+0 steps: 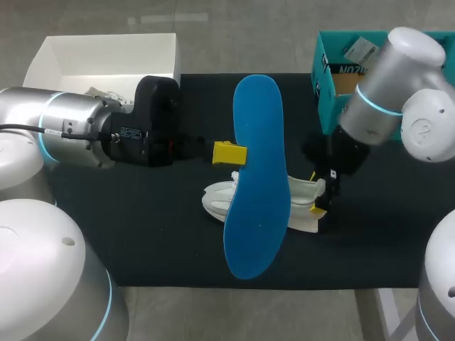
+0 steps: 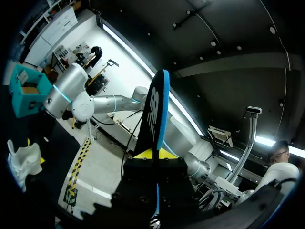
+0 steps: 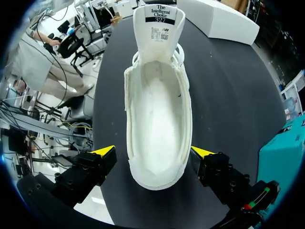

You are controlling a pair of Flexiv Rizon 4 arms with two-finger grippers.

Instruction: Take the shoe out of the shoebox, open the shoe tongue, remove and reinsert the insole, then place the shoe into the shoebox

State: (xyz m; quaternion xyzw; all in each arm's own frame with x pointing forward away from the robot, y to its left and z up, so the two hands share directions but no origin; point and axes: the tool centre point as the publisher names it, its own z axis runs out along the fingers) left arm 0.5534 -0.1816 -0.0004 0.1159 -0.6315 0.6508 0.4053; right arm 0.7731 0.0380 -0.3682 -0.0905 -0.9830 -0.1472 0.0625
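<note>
Matt blue insole [image 1: 256, 177], white cloth-lined shoe [image 3: 159, 119]

The insole [image 1: 256, 177] is bright blue on one face, black with white marking on the other. The shoe [image 3: 159, 109] is white, lying on a black mat [image 1: 142, 234]. The shoebox [image 1: 328, 99] is teal, the second box [image 1: 106, 53] white, the fingertips [image 3: 106, 151] yellow.

Printed label [image 3: 160, 20] on shoe tongue [image 3: 158, 42]; lettering on teal shoebox [image 1: 327, 108]

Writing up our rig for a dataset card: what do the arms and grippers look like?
The left arm and right arm are rounded silver-grey with cyan rings; a black cable trails the left one. The left gripper and right gripper are black with yellow tips.
</note>
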